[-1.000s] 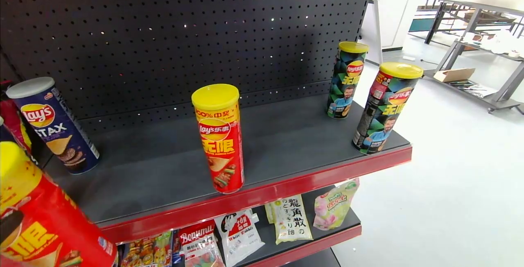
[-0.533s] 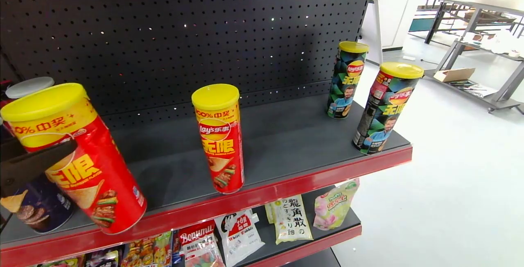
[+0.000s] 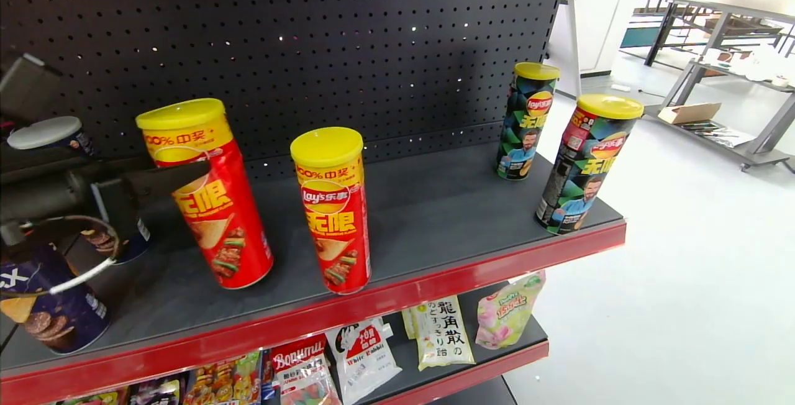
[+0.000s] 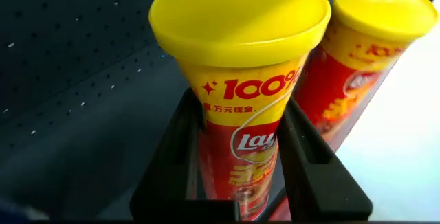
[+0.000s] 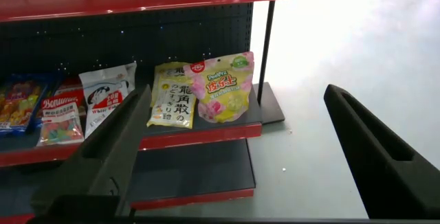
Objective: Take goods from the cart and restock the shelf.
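Gripping a red can (image 3: 211, 206) just under its yellow lid, the left gripper (image 4: 240, 169) has its black fingers (image 3: 164, 180) pressed against opposite sides of the tube. Everything else is placed from the standing can (image 3: 335, 212), a second red one of the same kind, upright near the red front edge of the shelf (image 3: 435, 206). The red can is just beside the standing can on the robot's left, close but not touching. It leans a little, with its lid farther from the standing can than its base. Its base is down at the shelf deck, but whether it rests there cannot be told. Two blue cans (image 3: 49, 305) stand farther out on that same side, past the gripper. Two dark cans (image 3: 587, 166) with yellow lids stand well apart on the standing can's other side, by the shelf's end. Below the standing can, snack bags (image 3: 363, 355) lean on a lower shelf (image 3: 484, 368). The right gripper (image 5: 238, 100) hangs near that lower level, its fingers spread wide and holding nothing.
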`<state>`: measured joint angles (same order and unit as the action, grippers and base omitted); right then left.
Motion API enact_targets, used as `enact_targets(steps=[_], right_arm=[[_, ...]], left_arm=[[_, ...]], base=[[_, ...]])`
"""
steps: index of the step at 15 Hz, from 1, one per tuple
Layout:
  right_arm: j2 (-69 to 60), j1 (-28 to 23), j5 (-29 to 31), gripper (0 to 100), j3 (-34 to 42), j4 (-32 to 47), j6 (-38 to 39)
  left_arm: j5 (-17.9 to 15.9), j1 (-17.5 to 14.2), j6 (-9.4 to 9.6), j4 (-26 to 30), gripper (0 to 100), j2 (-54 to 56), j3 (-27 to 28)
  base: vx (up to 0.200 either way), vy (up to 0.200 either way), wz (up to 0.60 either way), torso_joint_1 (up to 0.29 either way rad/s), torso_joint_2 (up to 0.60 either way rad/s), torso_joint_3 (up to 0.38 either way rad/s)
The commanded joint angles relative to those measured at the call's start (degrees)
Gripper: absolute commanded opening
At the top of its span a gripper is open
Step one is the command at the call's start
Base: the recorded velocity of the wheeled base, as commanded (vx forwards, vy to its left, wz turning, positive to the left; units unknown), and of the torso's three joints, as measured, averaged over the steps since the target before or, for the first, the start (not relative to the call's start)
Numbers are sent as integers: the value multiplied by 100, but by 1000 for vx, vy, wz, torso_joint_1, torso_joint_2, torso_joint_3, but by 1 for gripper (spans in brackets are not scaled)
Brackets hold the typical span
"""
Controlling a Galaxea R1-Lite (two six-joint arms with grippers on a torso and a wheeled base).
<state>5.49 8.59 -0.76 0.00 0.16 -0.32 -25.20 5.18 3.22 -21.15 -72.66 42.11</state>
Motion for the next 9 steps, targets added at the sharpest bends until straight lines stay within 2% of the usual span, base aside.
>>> enact_targets(steps=[1,5,9], right_arm=[[14,2,-4,100,0,2,-3],[14,2,-4,100,0,2,-3],[14,2,-4,100,0,2,-3]], left_arm=[[-3,176,-32,-258,0,-1198,667],[-3,642,-5,-618,0,-2235,1485],[50,748,12,-996,0,-2947,1889]], base=[[0,0,0,0,0,0],[0,0,0,0,0,0],[0,0,0,0,0,0]])
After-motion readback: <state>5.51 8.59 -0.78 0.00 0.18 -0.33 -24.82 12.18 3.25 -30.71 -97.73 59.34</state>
